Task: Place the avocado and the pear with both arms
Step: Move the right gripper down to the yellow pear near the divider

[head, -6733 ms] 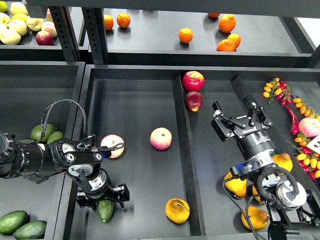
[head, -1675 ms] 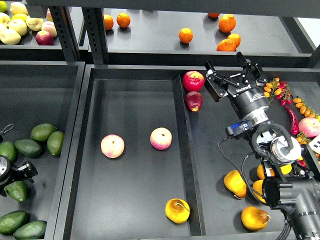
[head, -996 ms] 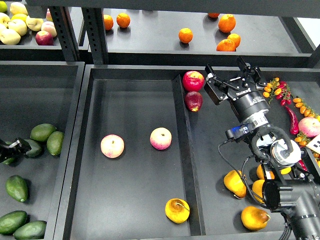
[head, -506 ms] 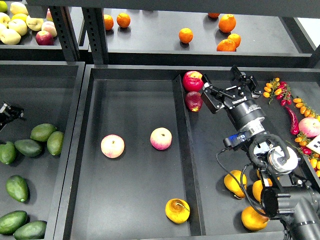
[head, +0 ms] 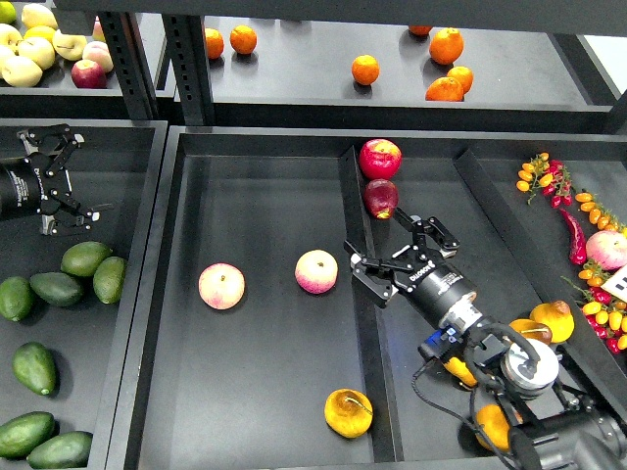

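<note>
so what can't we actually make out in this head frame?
- Yellow-orange fruit in the right bin: mostly hidden behind the right arm and its cables.
- Pale fruit on the top-left shelf: cut off by the frame edge.
- Green avocado at bottom left: cropped by the edge.
- Left arm behind the left gripper: out of frame.

This looked like a shop's produce section, or a mock-up of one. Black metal shelving point(head: 186, 69) held shallow bins point(head: 255, 411) of sorted fruit: oranges point(head: 365, 69) and apples point(head: 39, 44) on the upper tier, avocados point(head: 59, 289) at left, peaches point(head: 316, 271) in the middle, and chillies point(head: 571, 235) at right.
</note>
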Robot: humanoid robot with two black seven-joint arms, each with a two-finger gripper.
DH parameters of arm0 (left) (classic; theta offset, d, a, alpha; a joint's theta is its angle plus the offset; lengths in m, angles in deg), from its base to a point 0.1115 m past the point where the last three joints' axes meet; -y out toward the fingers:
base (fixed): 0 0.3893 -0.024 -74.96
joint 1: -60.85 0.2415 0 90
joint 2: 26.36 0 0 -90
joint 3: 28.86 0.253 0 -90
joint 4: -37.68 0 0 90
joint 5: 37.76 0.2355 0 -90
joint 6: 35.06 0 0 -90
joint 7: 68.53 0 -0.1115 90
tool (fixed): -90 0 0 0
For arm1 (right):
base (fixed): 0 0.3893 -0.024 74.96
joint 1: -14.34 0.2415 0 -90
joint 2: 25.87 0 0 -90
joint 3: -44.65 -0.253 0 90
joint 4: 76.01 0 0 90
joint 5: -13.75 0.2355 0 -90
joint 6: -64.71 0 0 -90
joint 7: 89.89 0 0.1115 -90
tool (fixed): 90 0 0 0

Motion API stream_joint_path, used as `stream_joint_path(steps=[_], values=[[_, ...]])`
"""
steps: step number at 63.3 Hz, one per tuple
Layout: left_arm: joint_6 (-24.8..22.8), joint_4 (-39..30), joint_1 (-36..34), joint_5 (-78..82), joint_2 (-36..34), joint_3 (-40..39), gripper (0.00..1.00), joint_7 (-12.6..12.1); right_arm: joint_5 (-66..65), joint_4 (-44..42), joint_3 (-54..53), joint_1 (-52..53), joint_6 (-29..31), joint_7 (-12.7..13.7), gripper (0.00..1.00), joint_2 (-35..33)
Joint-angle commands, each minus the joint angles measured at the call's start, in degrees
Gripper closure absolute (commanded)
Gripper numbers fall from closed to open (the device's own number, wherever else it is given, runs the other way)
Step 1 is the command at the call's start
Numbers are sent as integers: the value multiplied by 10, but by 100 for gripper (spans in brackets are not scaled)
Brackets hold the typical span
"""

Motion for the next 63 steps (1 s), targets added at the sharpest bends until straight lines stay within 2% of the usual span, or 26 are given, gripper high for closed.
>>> stream_joint_path(steps=[1, 13, 14, 15, 28, 35, 44, 54, 63], values=[[0, -56, 87, -7, 29, -95, 1, 0, 0, 5, 34, 5, 5, 38, 0, -57], [0, -158, 231, -7, 91, -226, 1, 0, 0, 17, 86, 12, 6, 38, 0, -129], [0, -188, 272, -7, 108, -257, 1, 0, 0, 28, 110, 20, 6, 38, 0, -154], [0, -196, 282, -7, 114, -266, 1, 0, 1, 33, 118, 24, 6, 38, 0, -162], [0, -251, 365, -7, 188, -351, 1, 0, 2, 56, 227, 93, 6, 38, 0, -261], [0, -278, 398, -5, 236, -385, 1, 0, 0, 55, 306, 152, 11, 38, 0, -288], [0, -292, 435, -1, 292, -422, 1, 0, -9, 49, 378, 216, 34, 38, 0, -292], [0, -307, 479, 0, 347, -456, 1, 0, -18, 40, 428, 252, 34, 38, 0, -278], [0, -315, 521, -1, 358, -471, 1, 0, -20, 28, 461, 252, 34, 38, 0, -240]])
